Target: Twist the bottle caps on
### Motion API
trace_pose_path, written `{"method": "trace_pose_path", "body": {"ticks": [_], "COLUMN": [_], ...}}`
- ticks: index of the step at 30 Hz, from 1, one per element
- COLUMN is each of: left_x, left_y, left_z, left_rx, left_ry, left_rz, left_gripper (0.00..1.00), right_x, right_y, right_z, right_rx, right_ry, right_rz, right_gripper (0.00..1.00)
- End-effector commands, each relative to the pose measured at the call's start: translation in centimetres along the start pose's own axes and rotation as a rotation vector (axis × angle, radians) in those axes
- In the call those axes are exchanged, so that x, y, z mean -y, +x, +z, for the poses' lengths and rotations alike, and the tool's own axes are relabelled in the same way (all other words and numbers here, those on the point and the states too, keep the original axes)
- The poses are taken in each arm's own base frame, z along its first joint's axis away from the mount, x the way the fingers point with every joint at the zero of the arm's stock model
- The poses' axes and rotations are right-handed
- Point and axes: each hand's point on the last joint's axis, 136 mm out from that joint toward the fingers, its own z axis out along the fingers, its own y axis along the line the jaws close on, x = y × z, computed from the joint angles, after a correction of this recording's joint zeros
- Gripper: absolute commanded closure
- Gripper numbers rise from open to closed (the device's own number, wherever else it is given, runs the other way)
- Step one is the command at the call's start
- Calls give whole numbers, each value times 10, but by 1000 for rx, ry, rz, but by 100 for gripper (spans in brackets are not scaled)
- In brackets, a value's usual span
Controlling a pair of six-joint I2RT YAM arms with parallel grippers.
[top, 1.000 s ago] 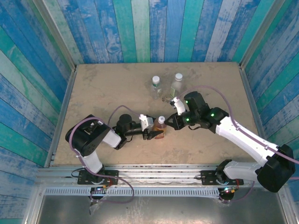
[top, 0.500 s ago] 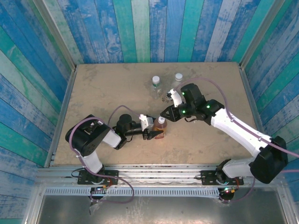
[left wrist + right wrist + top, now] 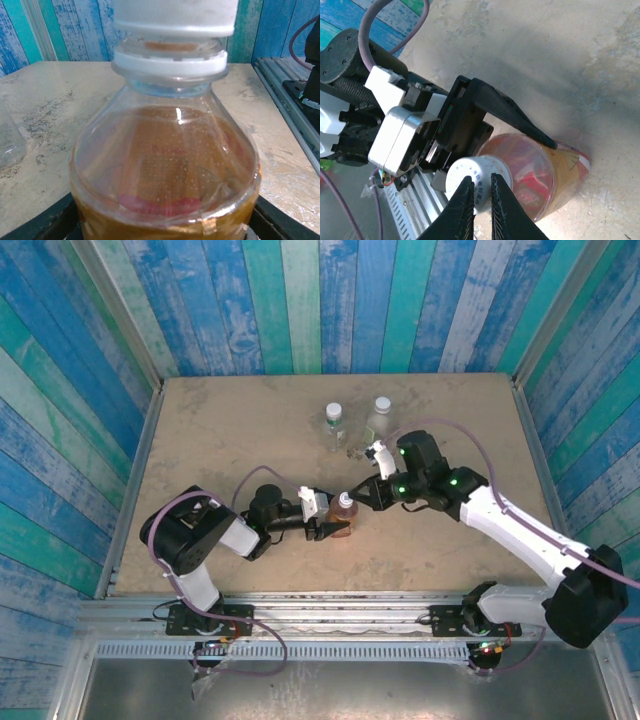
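The bottle with orange-amber liquid and a red band stands upright at the table's front middle. My left gripper is shut on its body, with black fingers at both sides of the bottle. A white cap sits on its neck, and the same cap appears at the top of the left wrist view. My right gripper hangs just over that cap. Its fingertips are almost together, a thin gap between them, and hold nothing.
Two clear bottles stand at the back middle, both wearing white caps: a short one with a greenish label and a taller one. The right arm's cable loops above the table. A metal rail runs along the near edge.
The right gripper swung a little back and left off the orange bottle, then returned to sit over its cap. The left gripper and bottle stayed put.
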Motion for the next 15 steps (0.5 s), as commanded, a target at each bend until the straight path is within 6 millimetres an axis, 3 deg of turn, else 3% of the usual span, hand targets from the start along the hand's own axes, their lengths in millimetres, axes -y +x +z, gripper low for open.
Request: {"method": "trace_pose_path", "body": {"ticks": [1, 5, 10, 15], "left_x": [3, 3, 3, 4], "left_y": [24, 24, 23, 23], "left_z": [-1, -1, -1, -1], "left_rx": [-91, -91, -88, -87], "left_ry": [-8, -8, -6, -4], "left_rz": [-87, -86, -81, -85], "left_gripper": [34, 34, 34, 34], "right_x": [-12, -11, -5, 1], "right_y": [27, 16, -4, -23], "right_z": [-2, -10, -16, -7], "right_rx": [-81, -42, 21, 35], "right_ry": [-62, -24, 44, 60], "right_rz": [38, 7, -31, -40], "right_gripper": [87, 87, 79, 77]}}
